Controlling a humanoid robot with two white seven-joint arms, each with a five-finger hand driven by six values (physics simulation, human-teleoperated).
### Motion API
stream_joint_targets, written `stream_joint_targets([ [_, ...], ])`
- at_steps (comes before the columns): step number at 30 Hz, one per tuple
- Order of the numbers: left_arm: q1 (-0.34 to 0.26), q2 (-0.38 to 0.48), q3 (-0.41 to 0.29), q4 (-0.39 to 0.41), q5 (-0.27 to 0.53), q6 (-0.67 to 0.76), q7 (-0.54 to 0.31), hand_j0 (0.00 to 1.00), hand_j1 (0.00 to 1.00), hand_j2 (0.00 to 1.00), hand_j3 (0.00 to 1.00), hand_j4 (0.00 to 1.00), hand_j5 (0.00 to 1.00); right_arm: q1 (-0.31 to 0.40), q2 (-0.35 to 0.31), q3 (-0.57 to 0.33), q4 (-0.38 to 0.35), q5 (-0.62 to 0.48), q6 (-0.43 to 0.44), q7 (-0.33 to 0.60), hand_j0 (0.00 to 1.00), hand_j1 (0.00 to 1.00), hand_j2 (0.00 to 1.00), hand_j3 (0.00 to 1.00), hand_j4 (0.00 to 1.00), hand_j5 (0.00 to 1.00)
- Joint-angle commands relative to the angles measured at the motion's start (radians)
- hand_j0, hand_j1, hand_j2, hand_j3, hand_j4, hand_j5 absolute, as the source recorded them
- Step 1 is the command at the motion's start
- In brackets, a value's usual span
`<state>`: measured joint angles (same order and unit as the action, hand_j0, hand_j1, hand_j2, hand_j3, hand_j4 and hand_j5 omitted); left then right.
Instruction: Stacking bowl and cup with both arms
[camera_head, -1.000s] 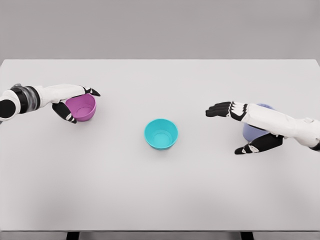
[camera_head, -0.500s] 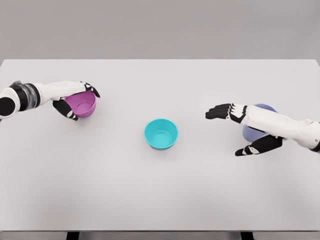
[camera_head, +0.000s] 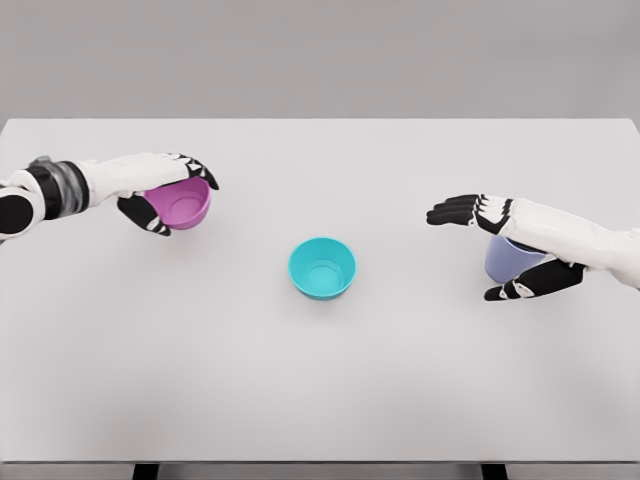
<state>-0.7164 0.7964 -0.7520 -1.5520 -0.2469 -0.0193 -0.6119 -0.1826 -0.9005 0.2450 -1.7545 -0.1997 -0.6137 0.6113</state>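
the wide, flat white table (camera_head: 320, 380) with its smooth matte top spreads under me, and everything else sits on or just over it. my left hand (camera_head: 165, 185), white shell with black finger segments, is wrapped around the glossy magenta plastic bowl (camera_head: 180, 203), fingers over the far rim and thumb under the near side; the bowl is tilted toward me and shows nothing inside, and it has shifted a little to the right, toward the centre, compared with a moment ago. my right hand (camera_head: 500, 245) reaches over the pale lavender plastic cup (camera_head: 510, 258), fingers stretched flat above its rim and thumb low at its near side, spread wide and not closed on it; that hand has drawn back to the right since the previous view, so more of the cup wall shows. between my hands, well apart from both, the round teal plastic bowl (camera_head: 322, 267) stands upright near the table's middle, smooth-walled and empty.
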Motion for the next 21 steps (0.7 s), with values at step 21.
stream_joint_targets([
  [21, 0.003, 0.018, -0.01, -0.161, 0.012, -0.001, 0.001, 0.71, 0.71, 0.71, 0.71, 0.71, 0.71, 0.009, 0.0, 0.002, 0.0, -0.007, 0.003, 0.0, 1.0, 1.0, 1.0, 1.0, 1.0, 1.0],
])
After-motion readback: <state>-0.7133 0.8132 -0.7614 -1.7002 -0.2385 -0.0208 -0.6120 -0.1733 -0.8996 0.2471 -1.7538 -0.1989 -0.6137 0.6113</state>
